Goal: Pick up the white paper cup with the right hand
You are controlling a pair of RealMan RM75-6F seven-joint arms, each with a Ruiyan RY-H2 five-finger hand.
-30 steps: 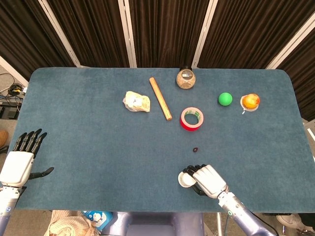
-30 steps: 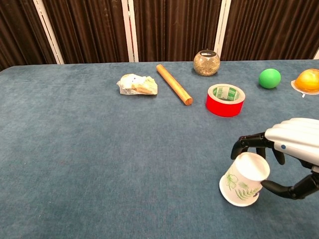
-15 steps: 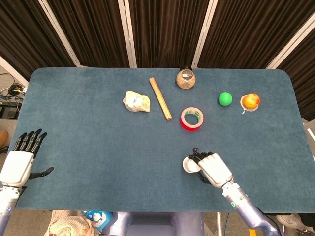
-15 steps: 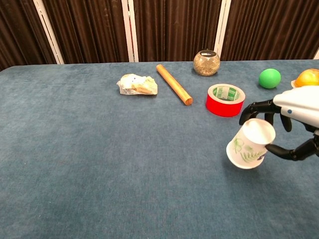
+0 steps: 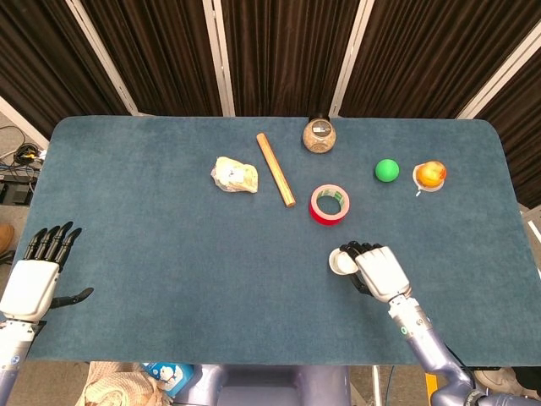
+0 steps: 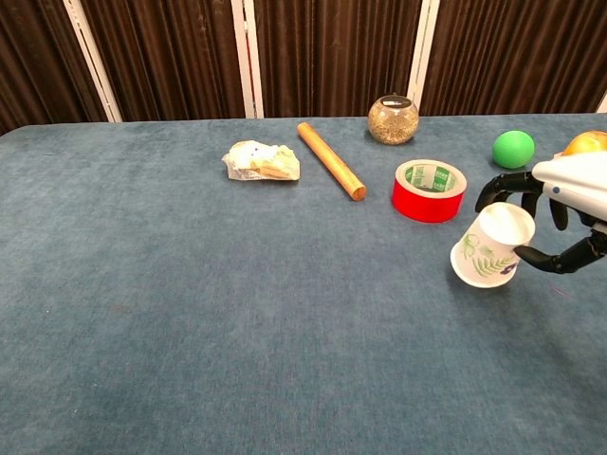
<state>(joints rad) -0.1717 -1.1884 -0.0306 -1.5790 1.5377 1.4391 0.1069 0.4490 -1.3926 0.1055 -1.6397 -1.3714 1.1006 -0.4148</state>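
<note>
In the chest view, the white robotic right hand (image 6: 567, 204) and the orange round fruit (image 6: 588, 143) are cut off by the right edge.

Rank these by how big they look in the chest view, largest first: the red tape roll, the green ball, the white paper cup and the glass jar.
1. White paper cup, though it is nearest the camera, held tilted by the right hand.
2. Red tape roll, nearly the cup's size.
3. Glass jar.
4. Green ball.

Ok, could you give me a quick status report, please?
Right hand grips white paper cup, tilted, clear of table. Left hand open, idle. Red tape roll close by.
</note>
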